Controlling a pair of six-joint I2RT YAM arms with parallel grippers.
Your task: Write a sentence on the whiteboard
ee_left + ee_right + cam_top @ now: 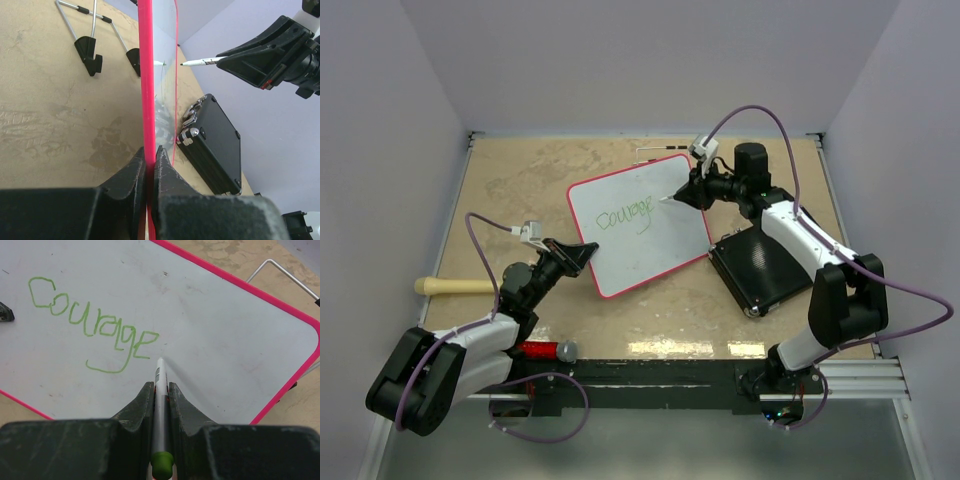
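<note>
Whiteboard (638,225) is set mid-table, between both arms. Its red rim is pinched by the closed left gripper (150,153) at the near-left edge, presumably so the board is braced against pen pressure. A marker (158,372) is clamped in the right gripper (160,386), with the tip aimed just right of the green "Courage" (95,322), likely for the next word. Tip contact cannot be confirmed. A black case (760,268) is parked just beside the board, outside the writing area.
</note>
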